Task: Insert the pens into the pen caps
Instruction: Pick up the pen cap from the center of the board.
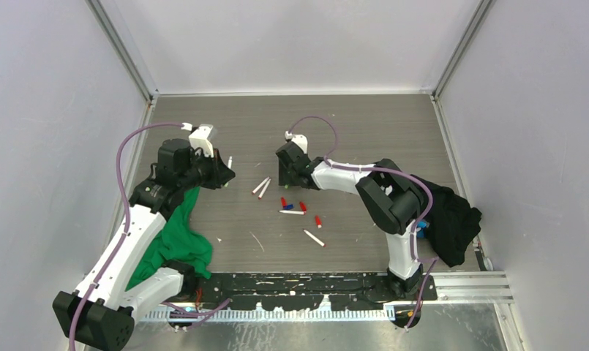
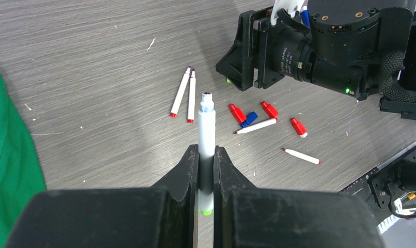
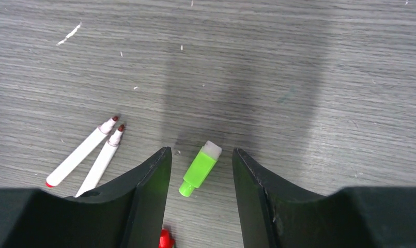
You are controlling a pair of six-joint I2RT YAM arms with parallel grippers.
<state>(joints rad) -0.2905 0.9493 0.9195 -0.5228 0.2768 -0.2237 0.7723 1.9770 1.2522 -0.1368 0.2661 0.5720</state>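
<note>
Now we pinch one white pen (image 2: 206, 121) between the pressed-together fingers of our left gripper (image 2: 206, 155), its lime end poking out behind the pads. Our right gripper (image 3: 201, 151) hangs with its claw spread on either side of the lime green cap (image 3: 199, 170), which lies flat on the table (image 3: 298, 77), apart from both fingers. Two more pens (image 3: 80, 153) lie side by side just beside it; red caps (image 2: 237, 113) and a blue cap (image 2: 249, 119) lie near.
</note>
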